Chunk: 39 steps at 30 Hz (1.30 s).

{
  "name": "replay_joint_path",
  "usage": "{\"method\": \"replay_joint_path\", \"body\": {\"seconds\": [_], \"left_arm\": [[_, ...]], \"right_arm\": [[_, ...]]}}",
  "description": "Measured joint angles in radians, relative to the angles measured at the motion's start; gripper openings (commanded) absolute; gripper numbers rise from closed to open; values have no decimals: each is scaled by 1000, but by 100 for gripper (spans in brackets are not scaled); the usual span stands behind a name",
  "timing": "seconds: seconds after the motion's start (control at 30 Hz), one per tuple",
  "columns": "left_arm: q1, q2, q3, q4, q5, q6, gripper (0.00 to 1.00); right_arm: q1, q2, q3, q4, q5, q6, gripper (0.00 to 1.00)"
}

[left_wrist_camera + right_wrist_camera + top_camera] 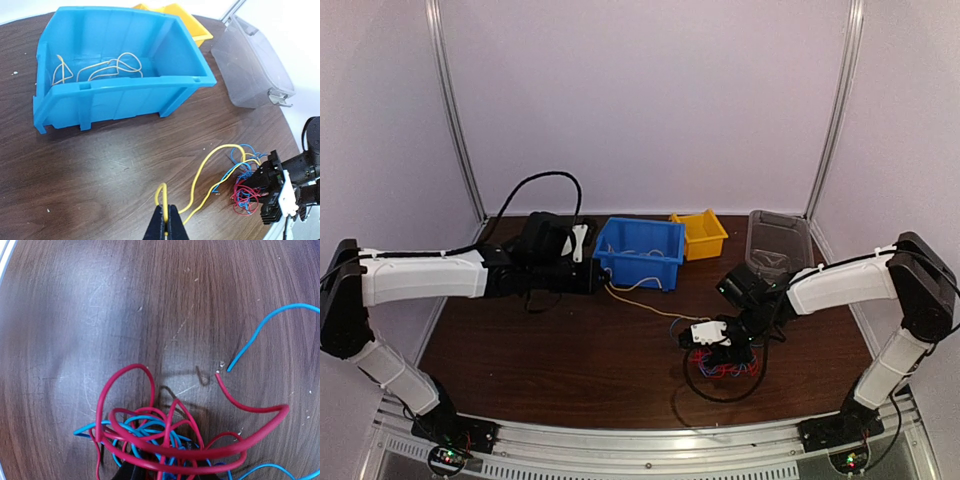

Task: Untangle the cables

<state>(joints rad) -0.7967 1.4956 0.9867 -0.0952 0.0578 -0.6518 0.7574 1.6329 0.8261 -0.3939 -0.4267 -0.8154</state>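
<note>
Left end effector (pixel 165 222) closed, pinching a thin yellow wire cable (pixel 225 146); right end effector (pixel 725 360) above red-and-blue wire tangle (pixel 165 440) on brown bench (pixel 100 315), grip state indiscernible.

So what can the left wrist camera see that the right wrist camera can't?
Only the left wrist camera shows the blue bin with yellow cables inside, the yellow bin, the clear tub, and the left gripper pinching a yellow cable. Only the right wrist camera shows, up close, a loose red end and a loose blue end. Both show the red-and-blue tangle on the brown table.
</note>
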Motion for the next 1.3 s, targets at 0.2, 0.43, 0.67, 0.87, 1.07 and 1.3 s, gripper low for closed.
{"method": "replay_joint_path", "body": {"seconds": [0.2,0.43,0.67,0.87,1.07,1.3], "left_arm": [[0,-10,4,-94,-89,47,0],[0,-40,19,-122,-104,95,0],[0,-10,-32,-52,3,114,0],[0,14,-68,-17,53,124,0],[0,14,-69,3,62,138,0],[0,14,-82,12,62,143,0]], "right_arm": [[0,1,1,-2,0,2,35],[0,-17,32,-60,0,16,59],[0,-175,198,-221,-78,11,65],[0,-222,257,-135,-116,93,62],[-6,-74,220,-6,-75,171,46],[-21,23,185,47,-27,227,42]]}}
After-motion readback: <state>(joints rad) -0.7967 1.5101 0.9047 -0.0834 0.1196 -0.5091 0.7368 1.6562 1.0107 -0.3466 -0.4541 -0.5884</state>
